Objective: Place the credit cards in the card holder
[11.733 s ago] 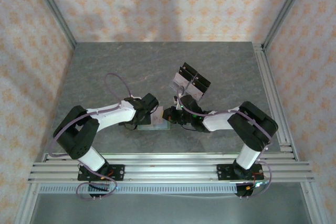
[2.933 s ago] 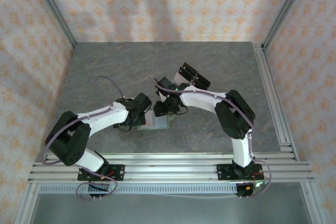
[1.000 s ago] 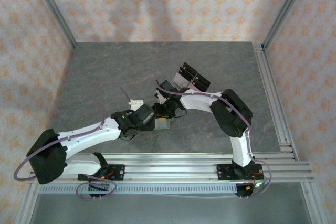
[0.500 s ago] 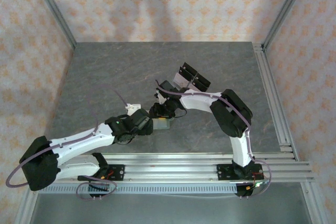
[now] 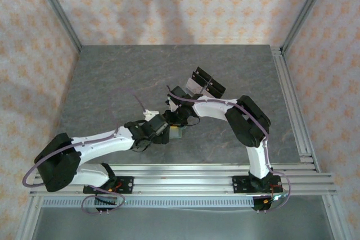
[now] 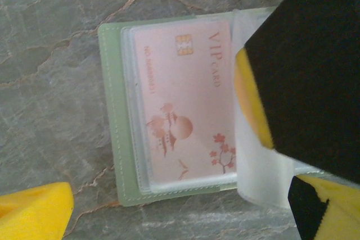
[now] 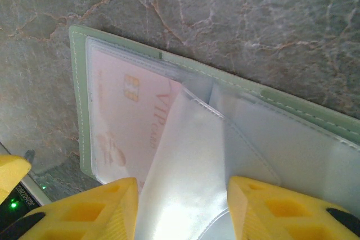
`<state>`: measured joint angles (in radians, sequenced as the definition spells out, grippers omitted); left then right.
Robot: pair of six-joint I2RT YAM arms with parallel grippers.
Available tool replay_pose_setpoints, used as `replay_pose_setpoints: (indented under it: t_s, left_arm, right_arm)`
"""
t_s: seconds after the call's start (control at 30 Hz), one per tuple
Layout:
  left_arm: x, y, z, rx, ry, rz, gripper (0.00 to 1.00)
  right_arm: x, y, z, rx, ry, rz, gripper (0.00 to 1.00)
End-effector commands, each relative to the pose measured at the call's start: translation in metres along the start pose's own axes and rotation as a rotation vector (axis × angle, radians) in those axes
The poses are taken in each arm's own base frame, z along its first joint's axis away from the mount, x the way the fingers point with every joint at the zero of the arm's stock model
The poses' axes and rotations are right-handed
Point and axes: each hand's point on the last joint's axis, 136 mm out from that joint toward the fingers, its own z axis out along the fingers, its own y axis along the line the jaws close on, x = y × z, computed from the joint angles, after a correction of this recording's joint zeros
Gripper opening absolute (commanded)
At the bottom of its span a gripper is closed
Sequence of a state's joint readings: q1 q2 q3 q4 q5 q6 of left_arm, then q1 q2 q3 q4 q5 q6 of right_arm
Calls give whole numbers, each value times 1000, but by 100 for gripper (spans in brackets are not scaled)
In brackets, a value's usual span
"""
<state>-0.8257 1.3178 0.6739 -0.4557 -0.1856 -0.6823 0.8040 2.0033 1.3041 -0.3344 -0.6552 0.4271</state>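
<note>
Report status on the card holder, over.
Left gripper open over the card holder. Right gripper jaws part-open astride a clear sleeve, grip unclear. One credit card already sleeved. Nothing blocking.

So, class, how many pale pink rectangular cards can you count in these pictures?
At least 2: a pale pink VIP card in a clear sleeve of the sage-green wallet, and at least one in the rack behind; more may hide under the other sleeves.

A small sage-green folding wallet (image 5: 178, 133) lies open on the grey stone-patterned table (image 5: 112, 77), near the front middle. A pale pink rectangular card (image 6: 185, 105) sits inside one of its clear sleeves. The left end effector (image 5: 167, 134) is just left of the wallet, and the right end effector (image 5: 179, 122) is over its rear edge. A clear acrylic rack with black pieces (image 5: 205, 85) stands behind, to the right.
</note>
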Motion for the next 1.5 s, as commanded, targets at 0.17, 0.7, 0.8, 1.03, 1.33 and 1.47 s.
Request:
replay_pose_setpoints:
  t_s: [0.17, 0.7, 0.8, 1.03, 1.33, 1.47]
  left_arm:
    - [-11, -2, 8, -55, -31, 23, 100]
    - [0, 15, 22, -141, -25, 24, 100]
    - [2, 16, 24, -149, -19, 27, 100]
    - [0, 18, 21, -152, -27, 28, 100]
    - [1, 18, 21, -151, -28, 21, 100]
    - [0, 19, 19, -151, -32, 21, 100]
  right_arm:
    - [12, -12, 2, 44, 23, 19, 47]
    - [-1, 12, -16, 2, -6, -4, 47]
    - [-11, 18, -32, 1, -60, -5, 47]
    - [-26, 26, -62, -12, -172, 27, 48]
    - [-13, 12, -54, -30, -172, 93, 49]
    - [-10, 8, -44, -53, -162, 122, 49]
